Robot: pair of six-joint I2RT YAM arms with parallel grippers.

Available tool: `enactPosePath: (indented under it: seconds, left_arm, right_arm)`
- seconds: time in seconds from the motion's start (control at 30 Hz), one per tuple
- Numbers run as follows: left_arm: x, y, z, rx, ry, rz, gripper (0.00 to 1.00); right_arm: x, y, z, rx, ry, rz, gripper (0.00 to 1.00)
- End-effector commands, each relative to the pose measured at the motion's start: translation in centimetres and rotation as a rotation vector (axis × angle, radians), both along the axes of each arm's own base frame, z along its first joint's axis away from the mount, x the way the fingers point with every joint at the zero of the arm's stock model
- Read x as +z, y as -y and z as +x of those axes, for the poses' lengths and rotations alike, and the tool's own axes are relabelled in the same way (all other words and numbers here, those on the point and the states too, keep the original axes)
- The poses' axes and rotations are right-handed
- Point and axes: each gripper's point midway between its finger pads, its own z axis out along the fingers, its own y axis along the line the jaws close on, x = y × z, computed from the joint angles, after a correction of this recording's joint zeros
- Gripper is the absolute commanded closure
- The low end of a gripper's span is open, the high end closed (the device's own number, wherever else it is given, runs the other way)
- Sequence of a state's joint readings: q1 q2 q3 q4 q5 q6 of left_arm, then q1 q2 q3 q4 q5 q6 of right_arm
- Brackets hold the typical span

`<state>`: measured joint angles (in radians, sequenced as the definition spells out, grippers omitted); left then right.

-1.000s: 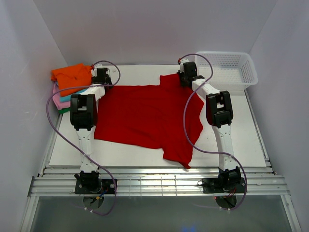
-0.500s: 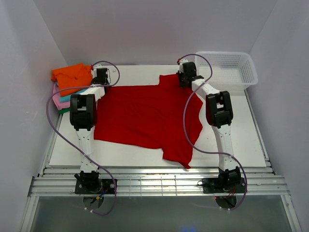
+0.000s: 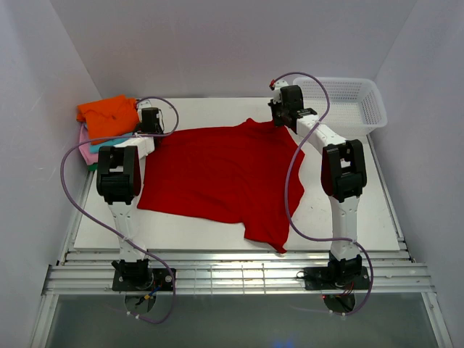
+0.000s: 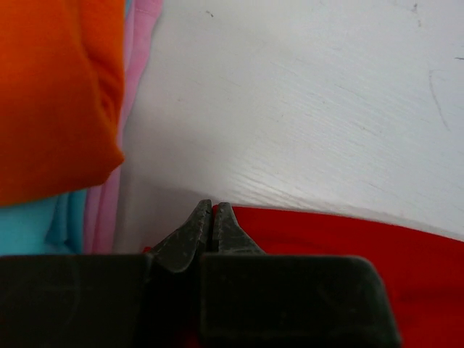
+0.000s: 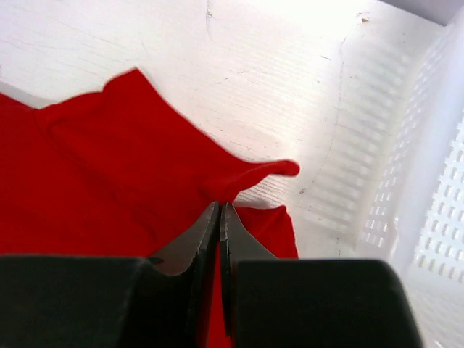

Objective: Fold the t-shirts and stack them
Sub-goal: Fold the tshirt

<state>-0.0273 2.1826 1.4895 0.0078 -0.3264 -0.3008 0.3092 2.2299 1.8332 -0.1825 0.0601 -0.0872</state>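
The red t-shirt (image 3: pixel 217 174) lies spread across the middle of the white worktop (image 3: pixel 362 206), mostly flat, one sleeve trailing toward the near edge. Both arms reach to its far edge, one at each corner.

The left claw (image 4: pixel 212 212) has its tips pressed tight together right at the shirt's far-left edge, with red cloth showing on either side of them, so it seems to have a pinch of the hem. The right claw (image 5: pixel 220 210) is clamped just as tight on the far-right corner, and there the fabric puckers up into its tips, a small flap curling out beside them.

Left of the left claw, at the worktop's far-left corner, sits a pile of tees: an orange one (image 3: pixel 107 114) on top, teal (image 4: pixel 29 225) and pink (image 4: pixel 141 43) beneath. The white mesh basket (image 3: pixel 346 101) stands just beside the right claw, at the far-right corner.
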Motion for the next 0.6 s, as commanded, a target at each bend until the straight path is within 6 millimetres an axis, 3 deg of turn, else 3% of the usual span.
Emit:
enactPosePath:
  seconds: [0.0, 0.13, 0.23, 0.4, 0.47, 0.53, 0.57]
  left_arm:
    - [8.5, 0.0, 0.6, 0.001, 0.209, -0.017, 0.94]
    - [10.4, -0.3, -0.7, 0.025, 0.252, -0.027, 0.93]
    - [11.0, -0.5, -1.9, 0.033, 0.257, -0.029, 0.93]
    - [9.4, -0.1, -4.0, 0.036, 0.216, -0.06, 0.93]
    - [9.7, -0.1, -4.8, 0.041, 0.221, -0.066, 0.93]
    - [9.3, -0.2, -5.9, 0.049, 0.211, -0.069, 0.93]
    - [9.1, -0.2, -6.3, 0.051, 0.206, -0.069, 0.93]
  right_arm:
    - [3.5, -0.5, -0.9, 0.032, 0.056, 0.011, 0.92]
    - [4.1, -0.3, -2.5, 0.042, 0.04, 0.004, 0.92]
    - [3.2, -0.3, -4.0, 0.052, 0.006, 0.001, 0.92]
    - [2.9, -0.3, -6.7, 0.054, -0.05, -0.021, 0.92]
    - [2.9, 0.0, -8.1, 0.049, -0.059, -0.029, 0.92]
    - [3.8, -0.1, -9.2, 0.051, -0.047, -0.02, 0.92]
    - [3.1, 0.1, -10.0, 0.047, -0.066, -0.026, 0.92]
